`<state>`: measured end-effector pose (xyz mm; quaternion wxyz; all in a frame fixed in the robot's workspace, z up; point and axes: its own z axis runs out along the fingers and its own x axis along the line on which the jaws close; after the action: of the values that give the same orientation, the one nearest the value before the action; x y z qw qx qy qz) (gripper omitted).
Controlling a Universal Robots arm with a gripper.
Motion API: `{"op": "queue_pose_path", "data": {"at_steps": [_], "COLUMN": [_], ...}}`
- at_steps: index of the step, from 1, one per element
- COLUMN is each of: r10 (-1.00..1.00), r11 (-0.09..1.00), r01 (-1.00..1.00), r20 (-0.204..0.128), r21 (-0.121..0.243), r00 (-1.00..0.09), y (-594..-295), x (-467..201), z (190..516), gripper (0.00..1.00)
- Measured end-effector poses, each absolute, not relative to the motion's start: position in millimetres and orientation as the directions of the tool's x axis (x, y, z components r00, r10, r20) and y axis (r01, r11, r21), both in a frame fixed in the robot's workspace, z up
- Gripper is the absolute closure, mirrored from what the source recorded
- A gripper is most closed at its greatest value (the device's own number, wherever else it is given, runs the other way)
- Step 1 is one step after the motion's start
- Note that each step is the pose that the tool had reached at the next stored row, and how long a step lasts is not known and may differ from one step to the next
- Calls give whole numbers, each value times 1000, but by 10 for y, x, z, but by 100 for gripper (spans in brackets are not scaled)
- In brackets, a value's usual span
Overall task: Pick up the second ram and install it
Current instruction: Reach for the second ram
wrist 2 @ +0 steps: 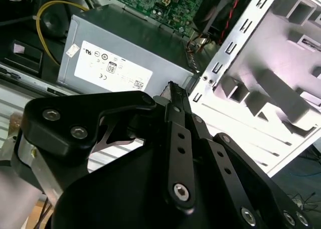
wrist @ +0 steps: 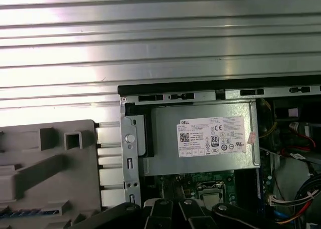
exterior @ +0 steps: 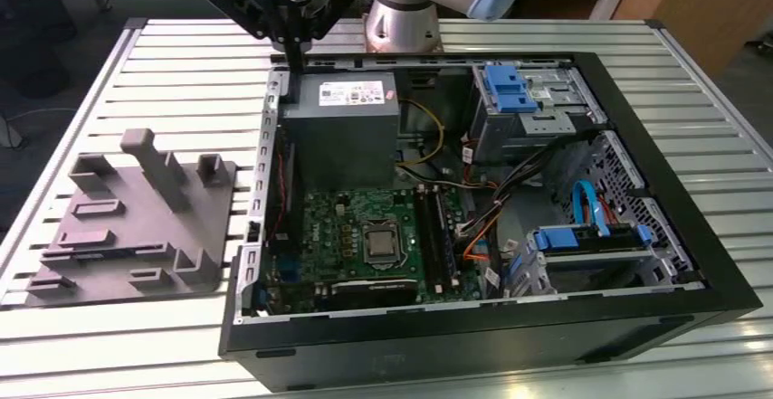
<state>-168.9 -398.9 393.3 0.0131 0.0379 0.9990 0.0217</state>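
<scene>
hand (exterior: 293, 48): my fingers pressed together, hanging over the corner of the open computer case (exterior: 483, 319), just above its power supply (exterior: 342, 128) | second ram (wrist: 20, 212): dark blue strip lying in the grey fixture (exterior: 133, 227) on the slatted tabletop (exterior: 181, 64), beside the case, well apart from my hand
</scene>
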Motion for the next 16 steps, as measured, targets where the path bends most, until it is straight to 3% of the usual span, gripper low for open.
{"op": "queue_pose_path", "data": {"at_steps": [16], "r10": [76], "r11": [996], "r01": [75], "r20": [-25], "r21": [44], "r00": [-997], "y": [-3989], "x": [-1943], "z": [3931], "gripper": [90]}}
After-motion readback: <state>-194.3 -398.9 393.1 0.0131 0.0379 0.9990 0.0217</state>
